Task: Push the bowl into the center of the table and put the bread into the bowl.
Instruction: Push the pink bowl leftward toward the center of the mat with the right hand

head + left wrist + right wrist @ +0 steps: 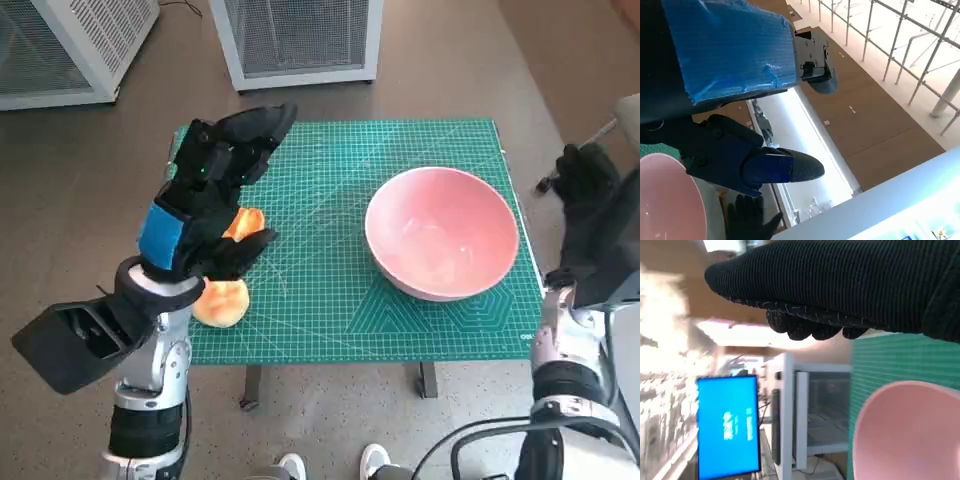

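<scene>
green mat [330, 300], no legible text

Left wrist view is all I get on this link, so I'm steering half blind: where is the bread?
Observer: The bread lies on the green mat near its left edge, mostly under the left hand, as the head view shows.
Operator: Is that hand holding it?
Observer: No; the hand hides the top of the bread, and its fingers look spread above it.
Operator: Where does the bowl sit?
Observer: The pink bowl is upright and empty on the right half of the mat, not at the center.
Operator: And the right hand?
Observer: The gloved right hand is off the table's right edge, apart from the bowl and holding nothing.
</scene>
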You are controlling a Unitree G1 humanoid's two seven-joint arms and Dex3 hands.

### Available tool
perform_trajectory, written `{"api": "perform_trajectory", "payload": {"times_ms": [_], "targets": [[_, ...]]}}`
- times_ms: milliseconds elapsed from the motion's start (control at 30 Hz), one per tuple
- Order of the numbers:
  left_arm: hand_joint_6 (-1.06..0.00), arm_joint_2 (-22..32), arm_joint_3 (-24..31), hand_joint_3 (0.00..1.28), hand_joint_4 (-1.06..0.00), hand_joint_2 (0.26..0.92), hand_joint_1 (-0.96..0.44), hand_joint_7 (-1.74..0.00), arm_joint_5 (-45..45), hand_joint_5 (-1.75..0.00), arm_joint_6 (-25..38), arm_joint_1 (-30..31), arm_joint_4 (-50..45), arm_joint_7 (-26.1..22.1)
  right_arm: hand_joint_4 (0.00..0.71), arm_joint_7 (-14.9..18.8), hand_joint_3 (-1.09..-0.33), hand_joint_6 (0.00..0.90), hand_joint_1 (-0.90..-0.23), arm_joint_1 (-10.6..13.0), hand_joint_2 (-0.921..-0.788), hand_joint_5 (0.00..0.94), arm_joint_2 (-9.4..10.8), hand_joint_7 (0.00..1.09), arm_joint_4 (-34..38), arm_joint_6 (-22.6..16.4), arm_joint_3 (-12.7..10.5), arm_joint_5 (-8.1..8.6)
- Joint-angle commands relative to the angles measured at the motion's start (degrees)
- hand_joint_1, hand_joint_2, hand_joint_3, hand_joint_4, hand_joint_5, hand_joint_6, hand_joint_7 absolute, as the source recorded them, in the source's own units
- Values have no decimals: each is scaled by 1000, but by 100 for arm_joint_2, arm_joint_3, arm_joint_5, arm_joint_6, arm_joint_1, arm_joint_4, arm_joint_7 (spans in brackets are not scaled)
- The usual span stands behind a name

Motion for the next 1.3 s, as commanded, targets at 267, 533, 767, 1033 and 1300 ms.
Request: {"api": "perform_trajectory", "payload": {"times_ms": [267,533,767,1033,1300], "targets": [[1,62,18,318,-223,921,-572,-783,50,-11,-33,66,-40,-27,306,49,-638,127,-417,43,-921,0,211,495,390,638,-48,55],[1,111,46,314,-223,921,-580,-780,38,-11,-9,137,-119,-33,313,65,-643,128,-415,-53,-921,3,433,472,425,882,-66,102],[1,167,85,310,-224,921,-587,-776,37,-12,-45,229,-172,-27,319,94,-662,131,-416,-176,-921,5,664,449,451,943,-87,122],[1,214,168,301,-227,921,-598,-756,8,-14,-88,337,-205,-36,330,162,-665,150,-441,-368,-921,8,916,435,481,1041,-156,182],[-24,246,278,295,-236,921,-596,-682,6,-15,-174,465,-229,-25,347,196,-664,156,-448,-565,-921,14,1111,434,488,1068,-122,185]]}}
